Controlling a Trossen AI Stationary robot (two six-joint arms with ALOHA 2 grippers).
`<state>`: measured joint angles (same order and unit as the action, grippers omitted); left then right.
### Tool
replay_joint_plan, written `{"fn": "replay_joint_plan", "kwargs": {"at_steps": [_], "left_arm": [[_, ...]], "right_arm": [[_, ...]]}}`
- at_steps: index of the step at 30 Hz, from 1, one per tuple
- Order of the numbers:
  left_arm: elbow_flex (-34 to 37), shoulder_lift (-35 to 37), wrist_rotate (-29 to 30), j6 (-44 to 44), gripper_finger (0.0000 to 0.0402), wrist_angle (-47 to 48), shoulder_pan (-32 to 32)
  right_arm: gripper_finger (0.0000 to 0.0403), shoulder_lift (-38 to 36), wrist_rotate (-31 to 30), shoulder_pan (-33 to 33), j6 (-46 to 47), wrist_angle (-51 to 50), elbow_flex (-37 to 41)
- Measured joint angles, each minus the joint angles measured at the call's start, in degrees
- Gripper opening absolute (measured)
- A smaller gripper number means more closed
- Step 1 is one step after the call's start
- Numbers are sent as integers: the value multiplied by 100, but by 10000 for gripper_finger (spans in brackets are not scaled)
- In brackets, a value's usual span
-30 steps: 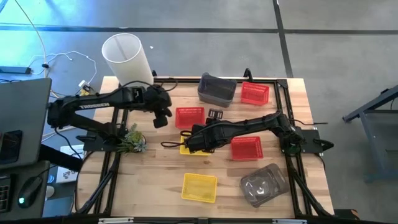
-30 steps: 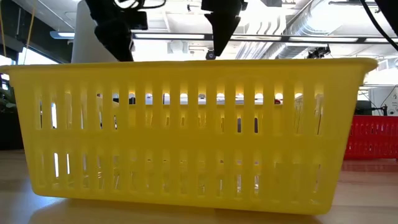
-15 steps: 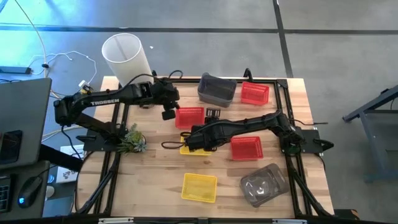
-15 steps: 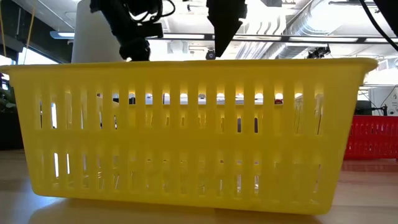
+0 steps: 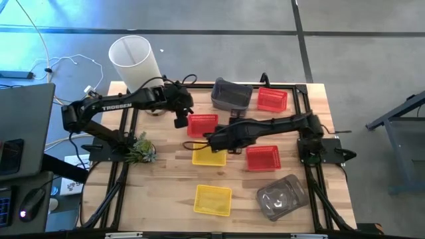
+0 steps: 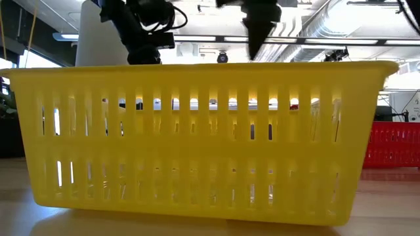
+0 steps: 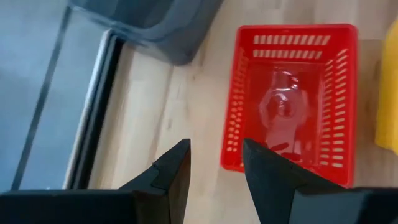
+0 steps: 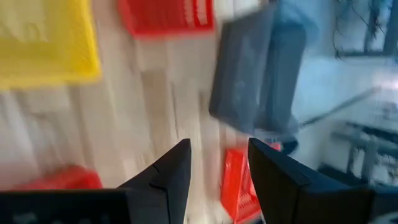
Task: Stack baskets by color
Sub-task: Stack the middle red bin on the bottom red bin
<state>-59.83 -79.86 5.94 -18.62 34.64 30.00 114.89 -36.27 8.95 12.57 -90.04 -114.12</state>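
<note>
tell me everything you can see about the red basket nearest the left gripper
The red basket is a small, shallow rectangular tub of glossy red plastic with slotted mesh walls and a solid floor. It sits upright and empty on the wooden table, mid-table. The open left gripper hovers at its edge; nothing visibly touches it.

A pale wooden plank worktop (image 5: 166,182) stands on a grey floor (image 5: 219,46) crossed by dark seams. Off its far left corner, white cables (image 5: 63,63) trail across the floor. Level across it, ceiling ducts (image 6: 335,29) hang under bright lights.
</note>
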Motion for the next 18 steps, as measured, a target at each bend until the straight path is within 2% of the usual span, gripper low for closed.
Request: {"fn": "replay_joint_plan", "kwargs": {"at_steps": [9, 13, 18], "left_arm": [[0, -6, -500, -556, 131, -344, -2], [-2, -118, -684, -561, 131, -715, -2], [-5, -424, -640, -555, 131, -783, 13]], "right_arm": [[144, -1484, -62, -3, 1450, 327, 2298], [144, -2082, -26, 9, 1815, 960, 3210], [144, -2661, 75, 9, 2060, 1854, 4140]]}}
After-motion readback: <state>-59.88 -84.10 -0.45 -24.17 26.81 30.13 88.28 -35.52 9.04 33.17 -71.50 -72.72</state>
